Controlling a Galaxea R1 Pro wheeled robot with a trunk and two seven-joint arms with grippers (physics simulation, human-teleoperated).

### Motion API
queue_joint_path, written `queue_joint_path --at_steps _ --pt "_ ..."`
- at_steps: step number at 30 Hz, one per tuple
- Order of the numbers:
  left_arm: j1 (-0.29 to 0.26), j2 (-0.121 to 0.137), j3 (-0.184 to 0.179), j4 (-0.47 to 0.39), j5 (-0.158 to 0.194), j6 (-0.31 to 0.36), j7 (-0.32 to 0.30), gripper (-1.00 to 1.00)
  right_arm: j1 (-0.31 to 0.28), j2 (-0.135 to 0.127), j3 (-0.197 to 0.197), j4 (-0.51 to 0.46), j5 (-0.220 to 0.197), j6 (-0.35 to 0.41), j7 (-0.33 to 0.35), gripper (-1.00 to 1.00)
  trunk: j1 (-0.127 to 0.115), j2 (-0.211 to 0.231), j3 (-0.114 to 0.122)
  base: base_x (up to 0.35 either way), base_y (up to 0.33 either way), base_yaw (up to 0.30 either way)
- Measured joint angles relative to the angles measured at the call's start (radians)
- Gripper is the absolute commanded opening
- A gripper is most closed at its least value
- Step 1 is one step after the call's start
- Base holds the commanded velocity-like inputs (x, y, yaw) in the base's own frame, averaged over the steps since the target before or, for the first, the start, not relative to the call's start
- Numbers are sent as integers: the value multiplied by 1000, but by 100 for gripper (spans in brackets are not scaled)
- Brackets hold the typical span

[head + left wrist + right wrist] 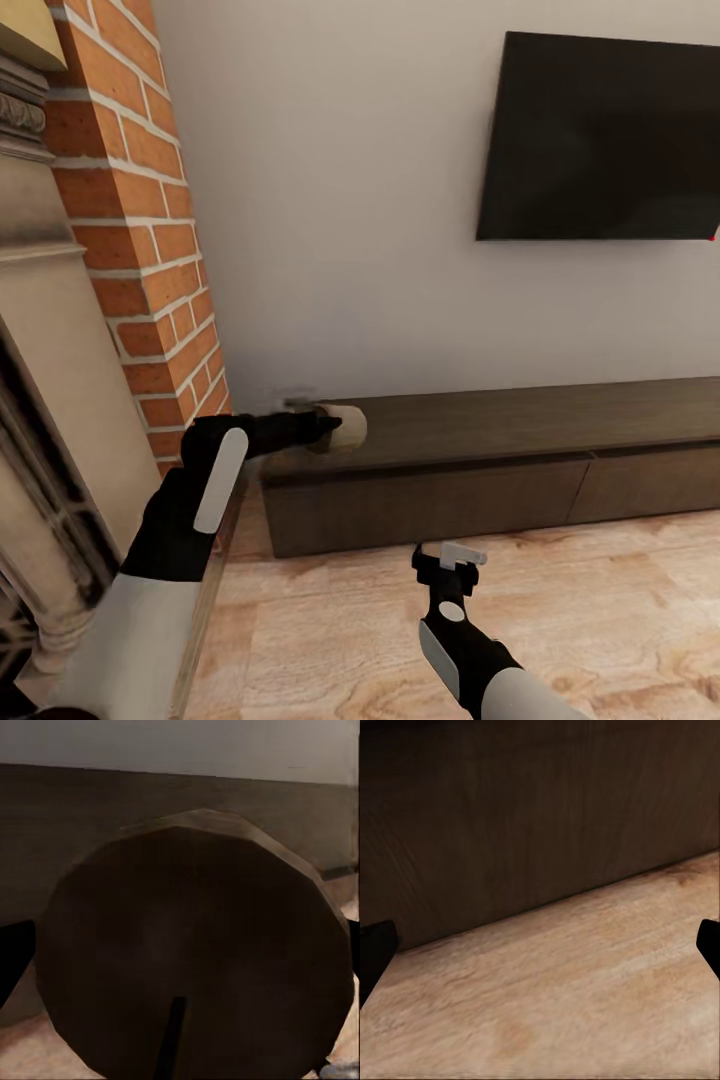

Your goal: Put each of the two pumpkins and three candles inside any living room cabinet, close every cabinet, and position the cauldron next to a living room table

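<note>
Short, stout dark grey-brown candle (345, 428) with a paler flat end, held on its side at the left end of the long, low dark-brown wood cabinet (520, 425), over its top surface; whether it touches the top cannot be told. The pale end faces away from the left gripper (322, 428), whose black fingers are clamped on the candle's body. In the left wrist view the candle (195, 952) appears as a faceted brown disc with a thin dark line running from its middle to its edge, black fingertips (13, 960) at either side, and the cabinet top (60, 810) and pale wall behind. Both drawer fronts in sight sit flush, a narrow seam between them. The cabinet's left end stands just beside the red brick fireplace column (140, 230), with little room there. A black wall-mounted TV (600, 135) hangs well above the cabinet's right portion, leaving the top bare in between. The right gripper (452, 560) hovers low in front of the cabinet over open light wood plank floor (620, 600); its jaws are apart and hold nothing, the fingertips (375, 945) wide at the frame's sides, facing the cabinet's dark front (540, 810) and the floor edge.
</note>
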Motion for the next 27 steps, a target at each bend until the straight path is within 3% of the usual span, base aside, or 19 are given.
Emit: queue_joint_path --at_steps 2,5,7,8,9,10,11,12,14,16,17,18,19,21,23,27 --pt "-88 -22 0 31 39 4 18 -100 0 0 -1 7 -13 -2 18 100 0 0 0 0 0 0" --pt "-220 -35 2 116 168 5 32 -100 0 0 -3 11 -33 -1 38 100 0 0 0 0 0 0" --pt "-339 -30 3 243 306 4 45 -100 0 0 -3 13 -62 -2 64 100 0 0 0 0 0 0" --pt "-406 -8 4 322 437 1 57 -100 0 0 -3 15 -90 -2 96 100 0 0 0 0 0 0" --pt "-427 7 4 344 495 0 59 -100 0 0 -3 16 -102 -3 109 100 0 0 0 0 0 0" --pt "-439 20 3 363 522 0 60 -100 0 0 -5 17 -119 -4 118 100 0 0 0 0 0 0" --pt "-450 51 4 402 569 0 53 -100 0 0 -8 17 -179 -2 127 100 0 0 0 0 0 0" --pt "-453 73 4 417 563 1 38 -100 0 0 -9 17 -220 2 126 100 0 0 0 0 0 0" --pt "-457 139 2 457 639 4 -77 -100 -1 0 -9 -1 -342 55 126 100 0 0 0 0 0 0" --pt "-458 187 1 477 624 3 -167 -100 -2 0 -9 -29 -445 122 133 100 0 0 0 0 0 0" --pt "-458 193 0 478 628 3 -182 -100 -2 0 -9 -36 -468 131 138 100 0 0 0 0 0 0" --pt "-458 203 -1 480 637 4 -211 -100 -2 0 -9 -50 -531 143 172 100 0 0 0 0 0 0" --pt "-458 207 -4 482 640 5 -222 -100 -2 0 -9 -56 -565 148 216 100 0 0 0 0 0 0" --pt "-458 212 -23 482 634 4 -236 -100 -2 0 -9 -66 -606 158 329 100 0 0 0 0 0 0" --pt "-458 219 -64 481 639 4 -266 -100 -2 0 -10 -73 -625 158 421 100 0 0 0 0 0 0" --pt "-458 224 -110 480 634 1 -397 -100 -2 0 -36 -75 -642 144 462 100 0 0 0 0 0 0"
